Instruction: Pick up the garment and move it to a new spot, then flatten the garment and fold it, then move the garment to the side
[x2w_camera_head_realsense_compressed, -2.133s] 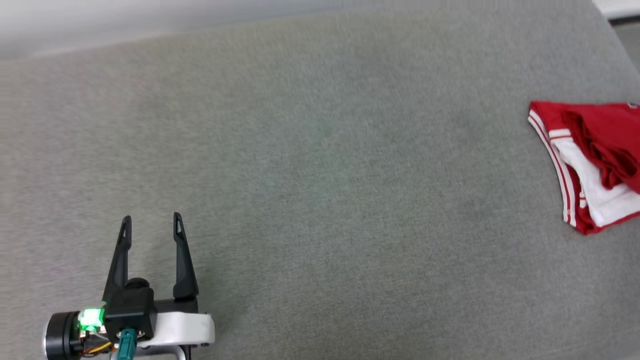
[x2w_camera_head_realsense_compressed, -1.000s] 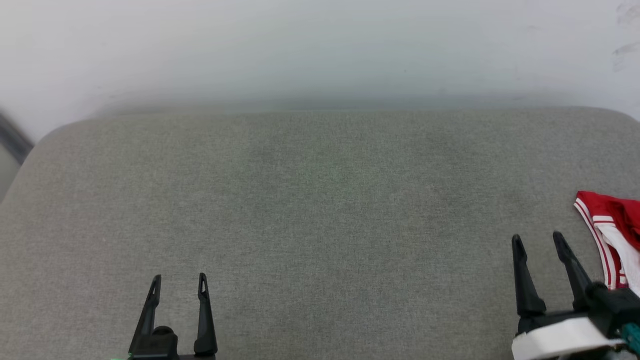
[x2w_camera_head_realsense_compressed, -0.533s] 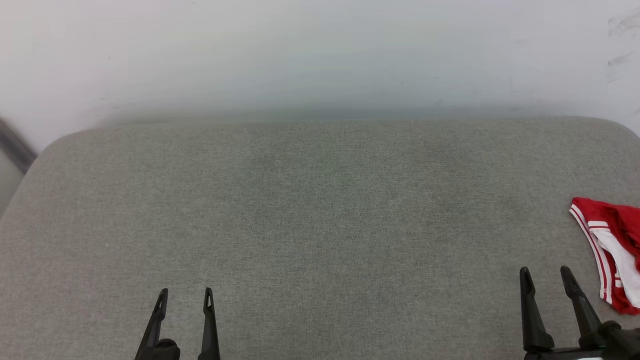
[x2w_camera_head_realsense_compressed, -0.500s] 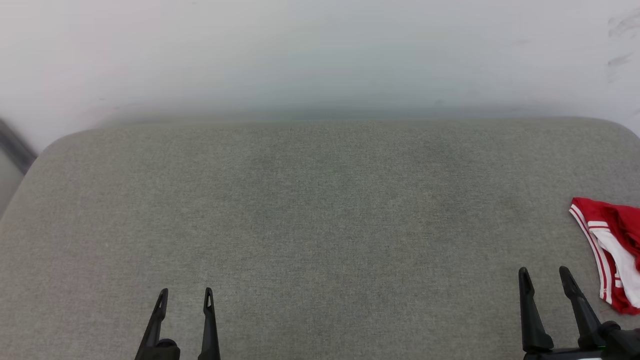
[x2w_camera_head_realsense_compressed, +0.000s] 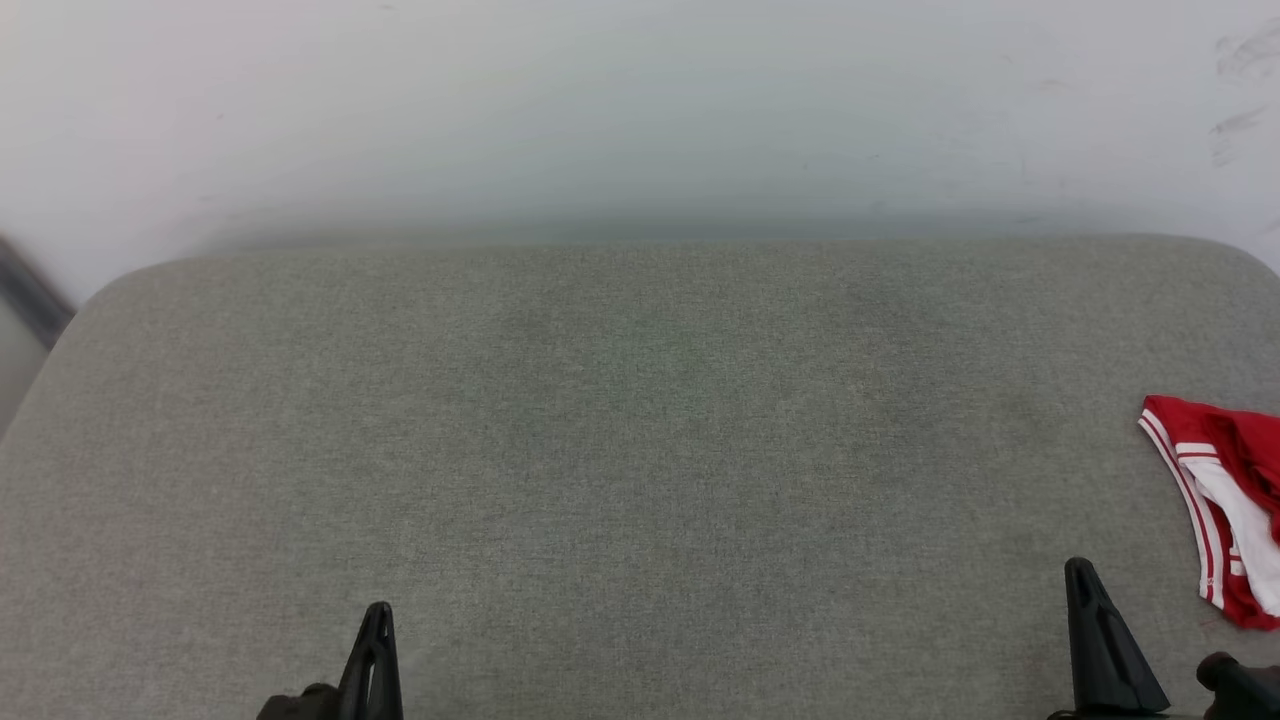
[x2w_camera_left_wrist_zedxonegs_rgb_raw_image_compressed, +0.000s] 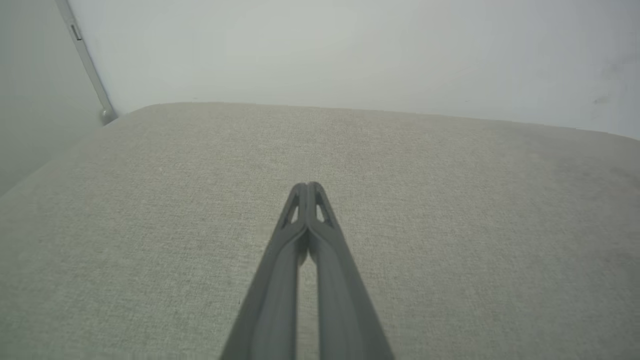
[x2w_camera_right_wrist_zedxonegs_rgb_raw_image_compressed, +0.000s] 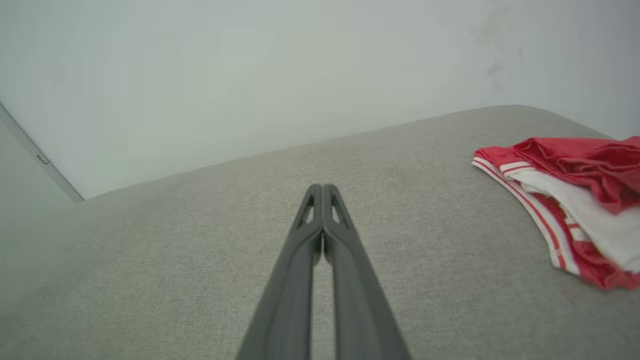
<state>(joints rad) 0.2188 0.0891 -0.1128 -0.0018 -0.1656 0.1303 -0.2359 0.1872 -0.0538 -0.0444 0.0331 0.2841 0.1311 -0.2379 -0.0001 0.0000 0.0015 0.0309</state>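
Garment (x2w_camera_head_realsense_compressed: 1225, 500) folded at the right edge, both grippers closed on nothing

Red cloth with a white panel and striped trim lies folded on the gray cushion (x2w_camera_head_realsense_compressed: 640, 450) at the right border of the head view, partly cut off by the frame. The left gripper (x2w_camera_left_wrist_zedxonegs_rgb_raw_image_compressed: 308, 192) at the bottom left and the right gripper (x2w_camera_right_wrist_zedxonegs_rgb_raw_image_compressed: 322, 192) at the bottom right each have their 2 fingers pressed together, holding nothing (in the wrist views the tips meet over bare cushion). The right one sits near the garment without touching it, and no pick looks about to start. The wide bare middle of the cushion lies free, and the garment's layered state suggests the flattening and folding are done.
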